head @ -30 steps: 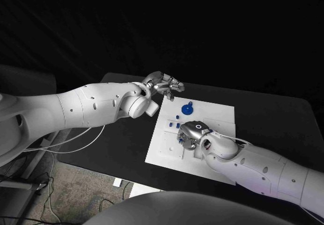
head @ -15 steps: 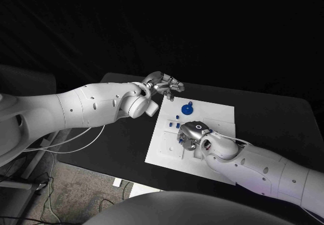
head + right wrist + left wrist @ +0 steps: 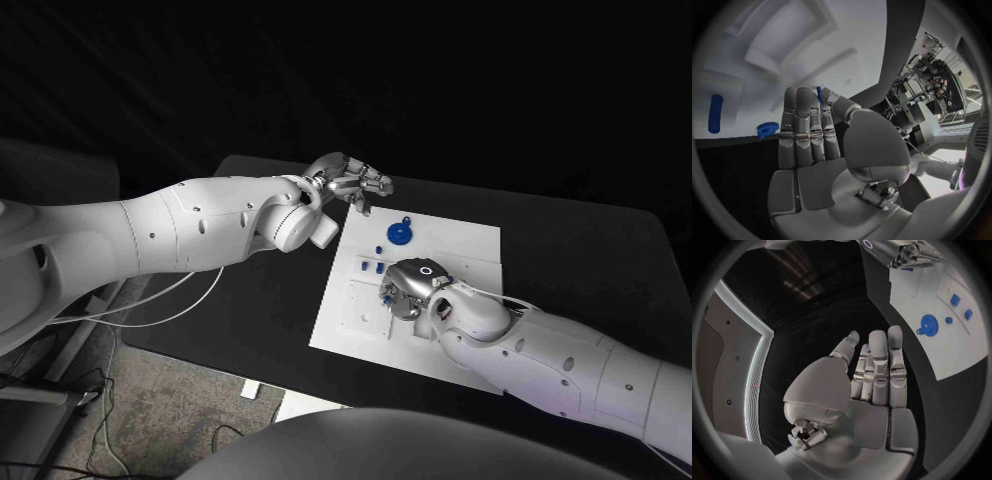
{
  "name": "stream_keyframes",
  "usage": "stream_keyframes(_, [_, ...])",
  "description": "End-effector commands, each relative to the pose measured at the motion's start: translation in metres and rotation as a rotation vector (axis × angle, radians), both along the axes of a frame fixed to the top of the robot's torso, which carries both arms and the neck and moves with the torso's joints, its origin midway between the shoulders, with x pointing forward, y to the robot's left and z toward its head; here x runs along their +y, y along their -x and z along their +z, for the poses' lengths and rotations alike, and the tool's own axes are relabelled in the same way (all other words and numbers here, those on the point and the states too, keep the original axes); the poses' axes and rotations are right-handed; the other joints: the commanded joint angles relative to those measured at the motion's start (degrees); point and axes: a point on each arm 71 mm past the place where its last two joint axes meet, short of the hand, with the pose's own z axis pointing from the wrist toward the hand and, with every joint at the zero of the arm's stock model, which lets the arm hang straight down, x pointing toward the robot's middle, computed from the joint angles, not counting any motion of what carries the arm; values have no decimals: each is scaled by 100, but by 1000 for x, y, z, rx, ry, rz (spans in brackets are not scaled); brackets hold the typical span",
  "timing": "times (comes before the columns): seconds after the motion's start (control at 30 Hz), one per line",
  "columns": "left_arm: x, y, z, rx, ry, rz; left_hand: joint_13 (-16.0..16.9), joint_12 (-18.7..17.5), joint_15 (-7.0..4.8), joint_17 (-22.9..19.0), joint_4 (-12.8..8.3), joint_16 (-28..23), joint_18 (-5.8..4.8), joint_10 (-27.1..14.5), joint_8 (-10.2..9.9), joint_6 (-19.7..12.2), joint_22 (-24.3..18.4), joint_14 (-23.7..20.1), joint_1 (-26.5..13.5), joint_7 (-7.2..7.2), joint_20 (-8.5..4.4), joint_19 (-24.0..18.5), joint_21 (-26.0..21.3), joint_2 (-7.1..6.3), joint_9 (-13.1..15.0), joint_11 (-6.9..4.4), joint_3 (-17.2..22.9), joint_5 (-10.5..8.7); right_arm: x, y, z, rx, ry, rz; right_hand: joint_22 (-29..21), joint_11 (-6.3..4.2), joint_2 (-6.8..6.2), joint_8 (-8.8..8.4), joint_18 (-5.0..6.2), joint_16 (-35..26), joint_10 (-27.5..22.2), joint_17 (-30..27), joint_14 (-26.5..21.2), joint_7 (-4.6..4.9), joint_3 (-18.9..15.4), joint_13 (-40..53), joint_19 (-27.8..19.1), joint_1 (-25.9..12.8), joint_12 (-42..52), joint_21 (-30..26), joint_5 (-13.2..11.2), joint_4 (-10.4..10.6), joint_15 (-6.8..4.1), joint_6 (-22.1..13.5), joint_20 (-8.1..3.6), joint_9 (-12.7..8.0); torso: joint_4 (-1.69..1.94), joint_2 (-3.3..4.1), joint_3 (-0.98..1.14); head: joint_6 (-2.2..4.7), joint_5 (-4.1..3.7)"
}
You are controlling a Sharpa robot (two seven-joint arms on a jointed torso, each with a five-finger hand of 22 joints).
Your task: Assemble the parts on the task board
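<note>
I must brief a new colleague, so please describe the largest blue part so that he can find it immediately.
Find the white task board in the middle of the black table. On its far end, beyond the right robot hand, lies the round blue disc. Its neighbours are small blue blocks; it alone is circular and clearly bigger.

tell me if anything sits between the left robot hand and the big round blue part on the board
Nothing visible does. The left robot hand hovers open off the board's far corner, and only bare black table and white board lie between it and the round blue part.
</note>
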Motion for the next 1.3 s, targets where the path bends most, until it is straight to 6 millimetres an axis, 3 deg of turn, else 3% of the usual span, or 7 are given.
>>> stream_keyframes(0.03, [-2, 0, 1, 1, 11, -13, -1, -17, 12, 6, 23, -21, 64, 4, -21, 1, 55, 23, -13, 1, 5, 18, -20, -6, 8, 19, -16, -8, 0, 1, -1, -2, 9, 5, 9, -3, 28, 23, 68, -24, 46, 8, 19, 7, 48, 5, 58, 4, 25, -23, -5, 5, -28, 46, -2, 8, -4, 2, 1, 0, -2])
stream_keyframes(1.3, [-4, 0, 1, 3, 12, -17, -1, -17, 12, 6, 23, -21, 64, 4, -21, 1, 55, 23, -13, 1, 5, 18, -20, -6, 8, 19, -16, -8, 3, 3, -3, 25, 26, 20, 42, -2, 40, 23, 61, -34, 42, 8, 23, 8, 25, 5, 89, -1, 25, -102, 21, 4, -28, 40, -4, 12, 0, 2, 0, 0, 4])
